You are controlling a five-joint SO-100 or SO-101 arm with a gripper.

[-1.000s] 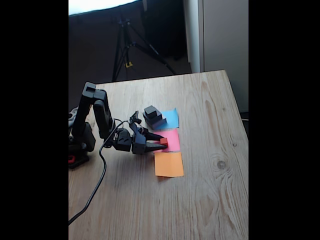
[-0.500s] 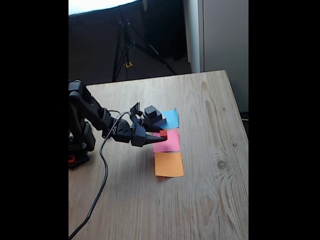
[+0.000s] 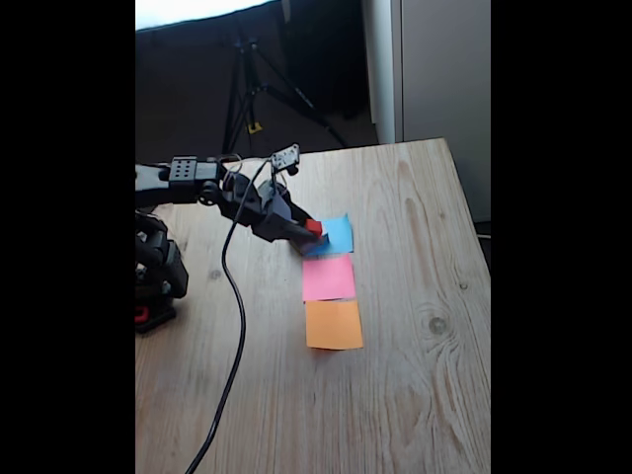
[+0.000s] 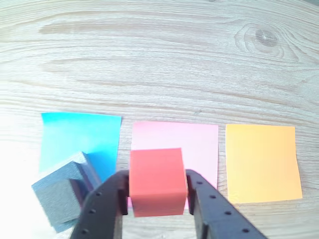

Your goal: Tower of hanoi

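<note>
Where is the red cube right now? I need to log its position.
The red cube is clamped in the end effector, raised off the table; in the wrist view it sits in front of the pink paper square, right of the stacked blocks on the blue square.

The fixed view stands off the near end of the desk, raised, looking down and along it toward a tripod in the dark background; black bars close both sides. The wrist view rides just behind the gripper, close above the desk and looking steeply down, the jaws entering from the bottom edge. Both views share the row of blue paper square, pink paper square and orange paper square.
</note>
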